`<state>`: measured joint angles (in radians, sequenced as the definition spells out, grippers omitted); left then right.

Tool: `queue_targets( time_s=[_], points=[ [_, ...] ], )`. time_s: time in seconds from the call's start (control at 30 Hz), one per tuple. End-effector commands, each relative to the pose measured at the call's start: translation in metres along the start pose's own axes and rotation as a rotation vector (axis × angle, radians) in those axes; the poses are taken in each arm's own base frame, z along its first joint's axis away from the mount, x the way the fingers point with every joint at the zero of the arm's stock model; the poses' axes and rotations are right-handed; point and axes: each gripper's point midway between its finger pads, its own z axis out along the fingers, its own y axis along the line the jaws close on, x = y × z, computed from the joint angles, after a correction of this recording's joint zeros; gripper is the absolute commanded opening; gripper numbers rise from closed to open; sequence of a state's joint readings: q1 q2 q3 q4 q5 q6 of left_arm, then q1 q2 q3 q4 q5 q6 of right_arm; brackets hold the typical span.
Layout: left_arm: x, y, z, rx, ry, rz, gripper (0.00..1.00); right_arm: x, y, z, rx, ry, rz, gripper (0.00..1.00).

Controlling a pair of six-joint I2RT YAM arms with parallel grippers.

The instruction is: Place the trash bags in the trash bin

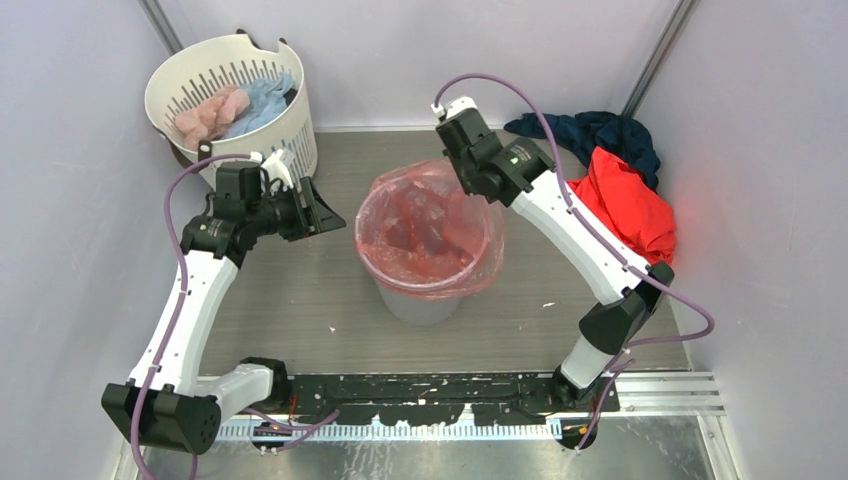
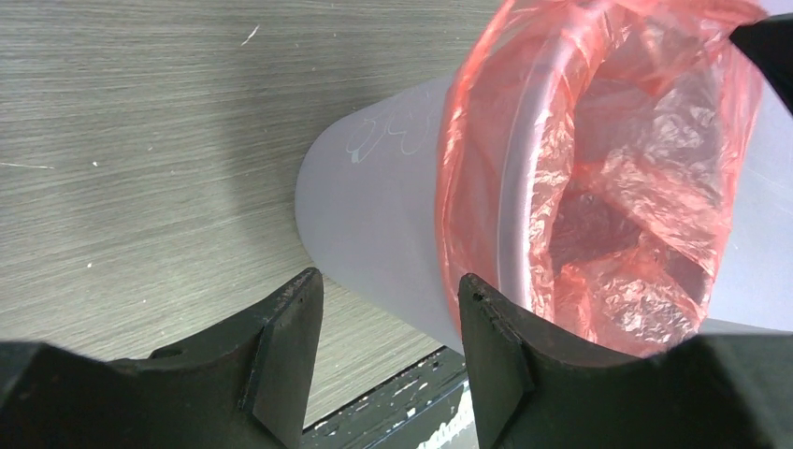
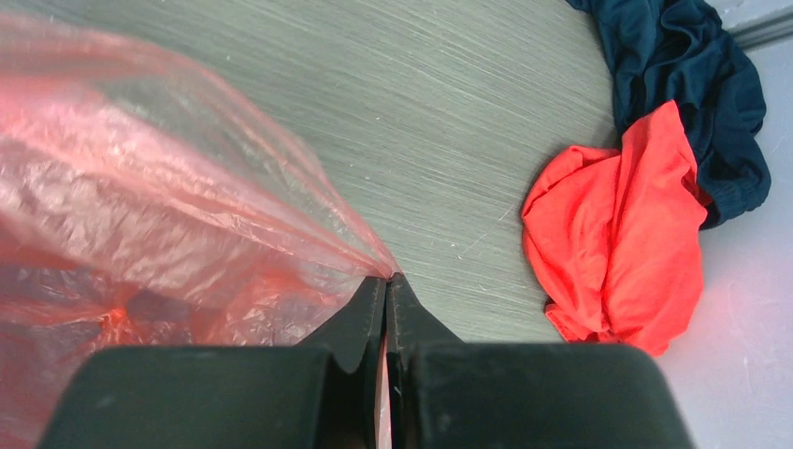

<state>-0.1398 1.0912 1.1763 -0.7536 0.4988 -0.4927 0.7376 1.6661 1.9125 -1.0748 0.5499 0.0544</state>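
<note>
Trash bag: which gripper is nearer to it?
Right. The right gripper is shut on the trash bag, at the far right rim of the trash bin. The left gripper is open, apart from it, left of the bin.

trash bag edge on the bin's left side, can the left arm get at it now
Probably yes. The left gripper is open beside the trash bin, with nothing between it and the trash bag folded over the rim; the right gripper pinches the opposite edge.

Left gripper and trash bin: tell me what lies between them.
Nothing. The left wrist view shows only bare grey table between the open left gripper and the trash bin.
</note>
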Motion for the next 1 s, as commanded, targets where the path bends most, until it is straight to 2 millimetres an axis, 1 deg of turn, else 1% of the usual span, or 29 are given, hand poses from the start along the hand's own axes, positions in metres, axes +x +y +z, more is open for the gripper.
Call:
queue_targets(
  time_s=[0.0,0.07,0.17,0.33,0.43,0.67,0.83,0.97],
  points=[
    [-0.015,-0.015,-0.007,0.046,-0.04,0.04,0.56,-0.02,-0.016,-0.015,-0.023,-0.091,0.102,0.06],
    [-0.014,-0.014,-0.006,0.047,-0.038,0.041,0.56,-0.02,-0.015,-0.018,-0.032,-0.098,0.114,0.06],
    [-0.012,-0.012,-0.004,0.046,-0.033,0.038,0.56,-0.017,-0.015,-0.016,-0.046,-0.09,0.125,0.06],
    [-0.01,-0.011,-0.004,0.047,-0.034,0.032,0.56,-0.001,-0.009,-0.01,-0.062,-0.054,0.138,0.06],
    [-0.01,-0.011,-0.003,0.049,-0.033,0.031,0.56,0.009,-0.011,-0.011,-0.062,-0.05,0.165,0.06],
    [-0.008,-0.01,-0.001,0.052,-0.029,0.027,0.56,0.022,-0.02,-0.022,-0.083,-0.04,0.221,0.06],
    [-0.004,-0.007,0.001,0.048,-0.022,0.023,0.55,0.038,-0.011,-0.035,-0.151,-0.01,0.264,0.07],
    [-0.005,-0.008,0.0,0.051,-0.025,0.022,0.55,0.053,0.001,-0.043,-0.228,0.013,0.314,0.07]
  ],
)
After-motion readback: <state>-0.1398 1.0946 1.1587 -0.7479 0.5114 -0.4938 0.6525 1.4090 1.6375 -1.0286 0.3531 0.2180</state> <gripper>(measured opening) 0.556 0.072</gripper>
